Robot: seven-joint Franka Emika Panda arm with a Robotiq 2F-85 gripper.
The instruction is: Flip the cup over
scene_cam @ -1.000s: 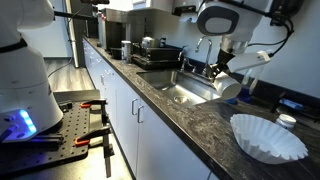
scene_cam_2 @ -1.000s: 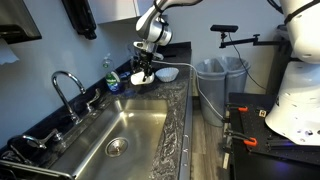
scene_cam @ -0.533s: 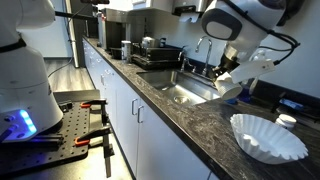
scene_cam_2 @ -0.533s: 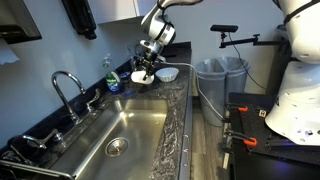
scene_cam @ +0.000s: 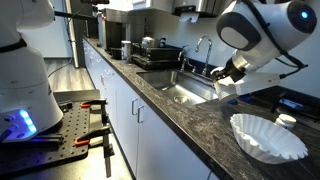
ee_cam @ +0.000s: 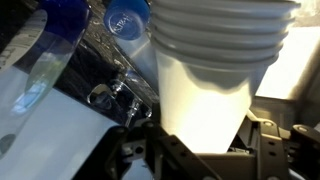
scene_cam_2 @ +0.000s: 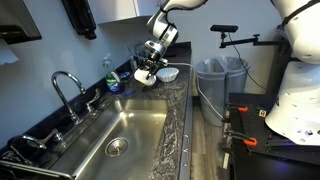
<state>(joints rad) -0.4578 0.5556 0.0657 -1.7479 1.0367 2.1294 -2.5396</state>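
In an exterior view we are reading from the left. The faucet (scene_cam_2: 66, 84) is arching over the sink (scene_cam_2: 118, 135) at lower left, and a blue bottle (scene_cam_2: 113, 78) is standing behind it on the desk (scene_cam_2: 178, 120). Just right of that, in the upper middle of the frame, the gripper (scene_cam_2: 149, 68) is carrying the cup (scene_cam_2: 145, 76), seemingly just off the desk, with the white filter bowl (scene_cam_2: 169, 73) close on its right. The jaws are clamped on the cup. In the wrist view the cup (ee_cam: 215, 85) is filling the centre and right, its ribbed rim toward the top. Over the last second the wrist has been rolling, and the cup is tilting with it. We are judging the flip as under way, since the cup is not yet set down.
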